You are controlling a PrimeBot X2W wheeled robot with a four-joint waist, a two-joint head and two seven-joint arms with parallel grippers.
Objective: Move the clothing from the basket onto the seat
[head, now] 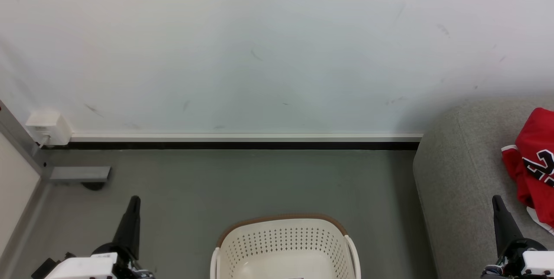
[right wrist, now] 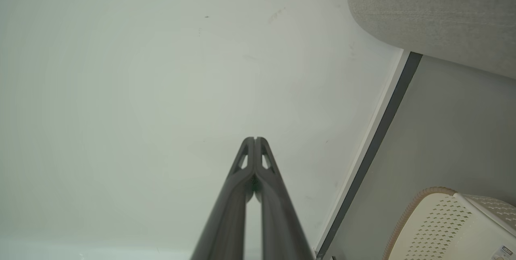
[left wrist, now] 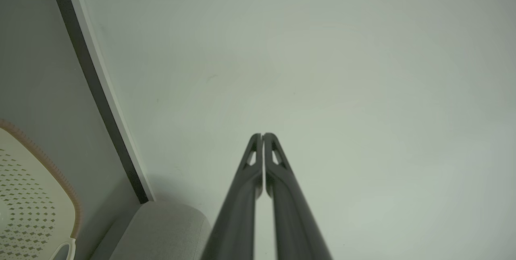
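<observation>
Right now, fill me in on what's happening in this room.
Nothing is being handled at this moment. The left gripper and the right gripper are both shut and empty, pointing toward the wall. Red clothing lies on the seat at the robot's right. The basket stands on the floor between the arms. The part of it in view holds no clothing, though its near end is cut off.

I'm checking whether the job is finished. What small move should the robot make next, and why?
Probably look further down into the basket: its visible part looks empty, but its near end is cut off. Red clothing already lies on the seat, and both the left hand and right hand are shut, holding nothing.
</observation>
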